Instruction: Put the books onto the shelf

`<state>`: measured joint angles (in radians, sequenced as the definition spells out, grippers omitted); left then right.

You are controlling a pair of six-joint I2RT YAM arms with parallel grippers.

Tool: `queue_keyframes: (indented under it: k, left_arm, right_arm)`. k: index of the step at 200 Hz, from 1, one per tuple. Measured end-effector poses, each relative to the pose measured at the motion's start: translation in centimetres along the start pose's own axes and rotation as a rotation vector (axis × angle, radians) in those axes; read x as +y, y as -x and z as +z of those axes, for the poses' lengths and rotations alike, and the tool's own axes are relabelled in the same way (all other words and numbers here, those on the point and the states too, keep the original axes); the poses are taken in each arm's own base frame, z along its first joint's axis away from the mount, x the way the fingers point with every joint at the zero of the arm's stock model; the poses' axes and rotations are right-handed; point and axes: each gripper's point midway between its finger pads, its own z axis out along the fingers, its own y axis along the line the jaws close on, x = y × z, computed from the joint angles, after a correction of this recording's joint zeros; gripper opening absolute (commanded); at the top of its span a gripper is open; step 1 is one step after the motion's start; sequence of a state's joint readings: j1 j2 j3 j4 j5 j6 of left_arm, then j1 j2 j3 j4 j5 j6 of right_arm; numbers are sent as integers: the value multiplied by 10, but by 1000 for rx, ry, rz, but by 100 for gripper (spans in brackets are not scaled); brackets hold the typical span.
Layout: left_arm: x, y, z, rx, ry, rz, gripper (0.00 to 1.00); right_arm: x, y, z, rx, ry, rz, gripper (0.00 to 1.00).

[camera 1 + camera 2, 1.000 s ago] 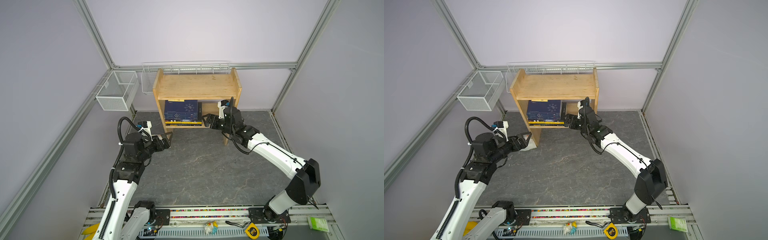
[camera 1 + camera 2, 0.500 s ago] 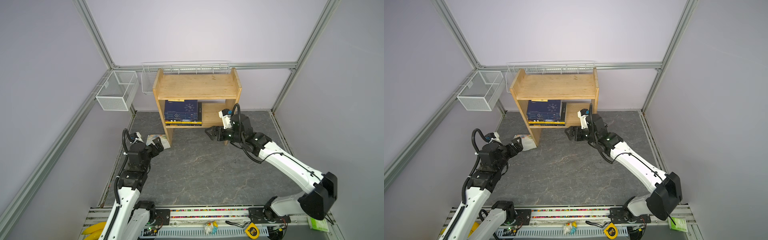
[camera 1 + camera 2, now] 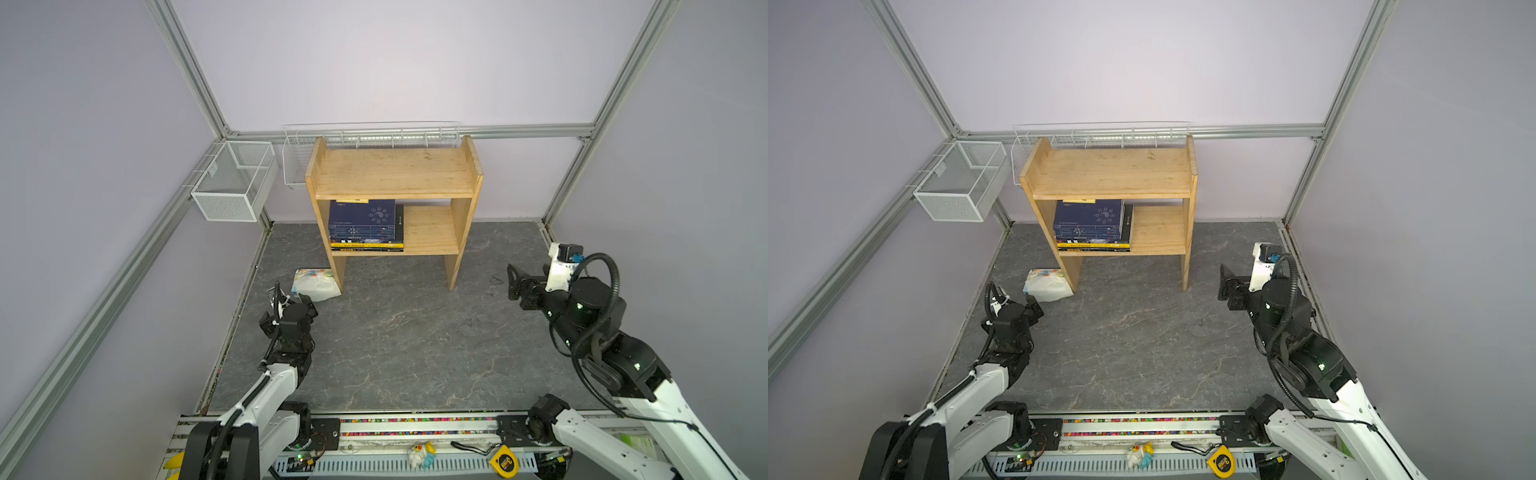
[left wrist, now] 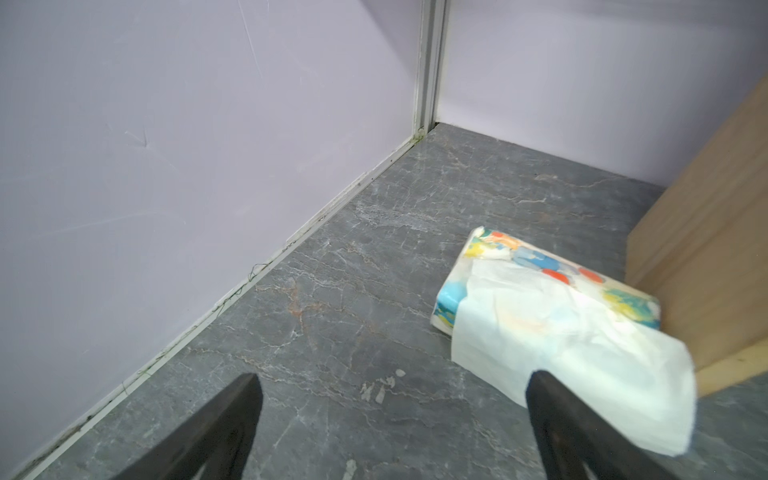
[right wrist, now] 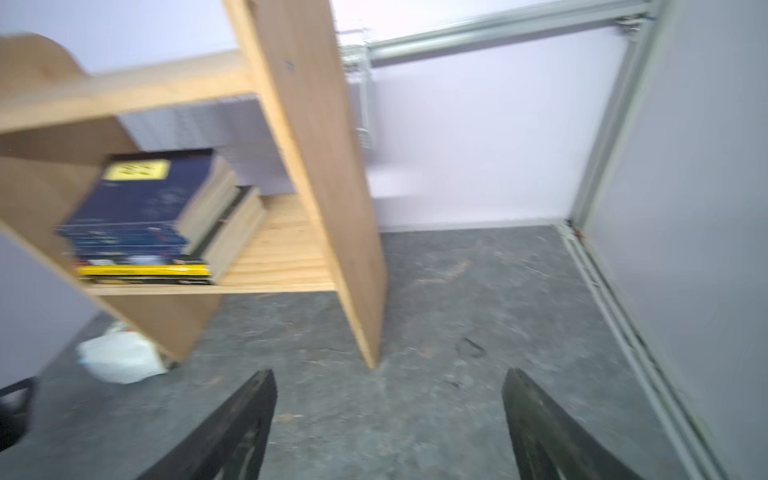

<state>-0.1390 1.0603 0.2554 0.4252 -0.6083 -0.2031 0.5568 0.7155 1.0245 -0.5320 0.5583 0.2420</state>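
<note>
The books (image 3: 365, 226) (image 3: 1092, 226) lie in a flat stack on the left half of the wooden shelf's (image 3: 395, 172) (image 3: 1113, 172) lower board, a navy one with a yellow label on top, a yellow one and a black one near the bottom. The right wrist view shows the same stack of books (image 5: 145, 216) inside the shelf (image 5: 316, 166). My left gripper (image 3: 297, 300) (image 3: 1025, 305) (image 4: 392, 376) is open and empty, low over the floor in front of the shelf's left leg. My right gripper (image 3: 515, 284) (image 3: 1225, 282) (image 5: 388, 372) is open and empty, right of the shelf.
A white floral tissue packet (image 3: 313, 282) (image 4: 540, 299) lies on the floor against the shelf's left leg. A wire basket (image 3: 232, 183) hangs on the left wall and a wire rack (image 3: 374, 135) runs behind the shelf. A tape measure (image 3: 503, 461) sits on the front rail.
Both arms have drawn back from the shelf toward the front. The right gripper moved from the lower board out to the right; the left retreated from the shelf's left leg.
</note>
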Motion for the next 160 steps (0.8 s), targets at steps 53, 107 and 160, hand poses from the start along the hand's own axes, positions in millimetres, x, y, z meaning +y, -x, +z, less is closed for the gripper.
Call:
queue_keyframes:
  k: [53,107,160]
  left_arm:
    - [-20,-3,28,-69,-30,27,100]
    - [-45,-18,44,-70,-138,80,99]
    - [-62,8,52,-115,-176,64,99]
  right_arm:
    - [-81,-79,36,166,-323,-48,89]
    - [-134,-135,86,290,-402,82,89]
    - [-143,-181,137,298,-383,93,89]
